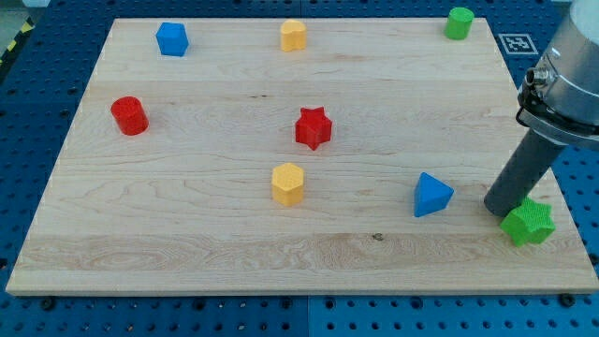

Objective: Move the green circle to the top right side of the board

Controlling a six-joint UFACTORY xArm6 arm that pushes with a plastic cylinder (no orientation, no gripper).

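The green circle (pixel 459 21) is a small round green block at the view's top right corner of the wooden board (pixel 206 234). My tip (pixel 497 208) is the lower end of the dark rod at the view's lower right, far below the green circle. It sits right beside a green star (pixel 528 223), just to that block's upper left, and looks to touch it.
A blue triangle (pixel 431 195) lies left of my tip. A yellow hexagon (pixel 288 183) and red star (pixel 314 128) sit mid-board. A red cylinder (pixel 129 115) is at left, a blue block (pixel 172 39) and a yellow block (pixel 293 36) along the top.
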